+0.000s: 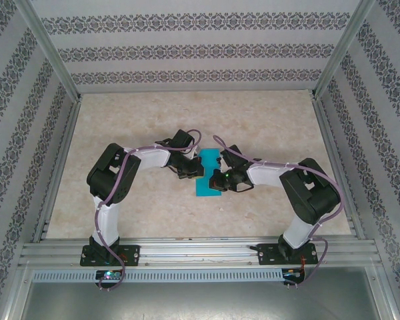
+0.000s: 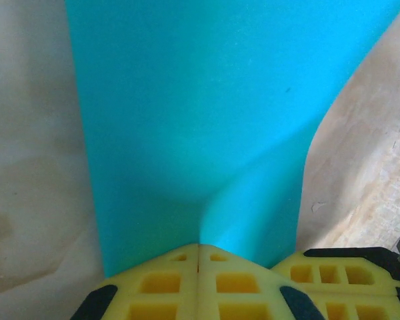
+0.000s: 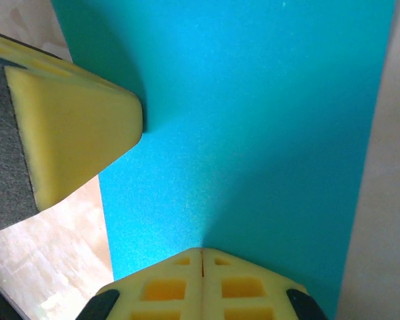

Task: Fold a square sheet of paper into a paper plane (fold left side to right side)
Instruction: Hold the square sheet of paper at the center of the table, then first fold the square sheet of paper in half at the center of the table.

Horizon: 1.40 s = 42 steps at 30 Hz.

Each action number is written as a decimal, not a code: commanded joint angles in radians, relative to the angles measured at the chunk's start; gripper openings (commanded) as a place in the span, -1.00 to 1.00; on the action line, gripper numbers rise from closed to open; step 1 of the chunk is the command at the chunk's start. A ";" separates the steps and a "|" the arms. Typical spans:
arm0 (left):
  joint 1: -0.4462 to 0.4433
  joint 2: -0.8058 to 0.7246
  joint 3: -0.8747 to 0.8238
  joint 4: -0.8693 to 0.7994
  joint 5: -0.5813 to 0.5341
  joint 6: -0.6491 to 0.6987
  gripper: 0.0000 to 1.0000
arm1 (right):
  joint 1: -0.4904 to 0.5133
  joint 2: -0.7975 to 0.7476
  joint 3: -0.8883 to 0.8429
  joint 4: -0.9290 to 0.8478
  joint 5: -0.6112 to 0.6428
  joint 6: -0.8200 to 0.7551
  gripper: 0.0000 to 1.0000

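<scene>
The square sheet of paper [image 1: 210, 160] lies mid-table as a narrow teal-blue rectangle, its long side running away from the arms. My left gripper [image 1: 195, 170] comes in from the left and is shut, its tips on the paper's left edge. In the left wrist view the joined tips [image 2: 199, 245] touch the sheet [image 2: 187, 100], which curves up around them. My right gripper [image 1: 217, 180] is shut too, and rests on the strip's near right part. The right wrist view has its closed tips [image 3: 202, 251] pressed onto flat paper [image 3: 253, 120], with a left finger [image 3: 73, 133] beside them.
The tabletop [image 1: 267, 127] is pale marbled board, enclosed by patterned walls and aluminium posts. A metal rail [image 1: 200, 252] carrying both arm bases runs along the near edge. Bare surface lies around the paper on all sides.
</scene>
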 commanded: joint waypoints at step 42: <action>0.126 0.065 -0.027 0.191 -0.098 -0.017 -0.96 | -0.024 0.088 -0.001 -0.242 0.178 -0.143 -1.00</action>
